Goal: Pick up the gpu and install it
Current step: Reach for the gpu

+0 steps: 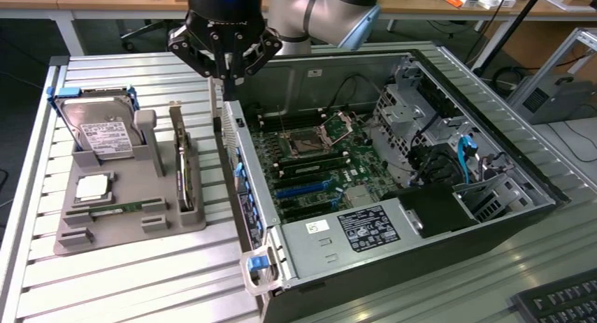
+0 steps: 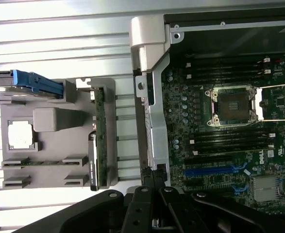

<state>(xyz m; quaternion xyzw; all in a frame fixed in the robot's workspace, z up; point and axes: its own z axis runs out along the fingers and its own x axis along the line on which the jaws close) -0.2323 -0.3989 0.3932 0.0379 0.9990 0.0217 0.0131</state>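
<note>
Gripper (image 1: 226,85) with jaws closed on nothing is seen over the wall of one open black computer case (image 1: 373,284). One gpu (image 1: 184,170) – a thin, black-faced, green-edged card – is stood on edge in one grey moulded tray (image 1: 121,233), beside one silver hard drive (image 1: 108,138).

Surface (image 1: 140,281): ribbed, light metal slats. Directly on it:
- open black computer case (image 1: 420,267), lying on its side;
- grey moulded parts holder (image 1: 121,228), just beside the case, to the exterior view's left;
- black keyboard (image 1: 560,302), near the case, to the exterior view's right.
</note>
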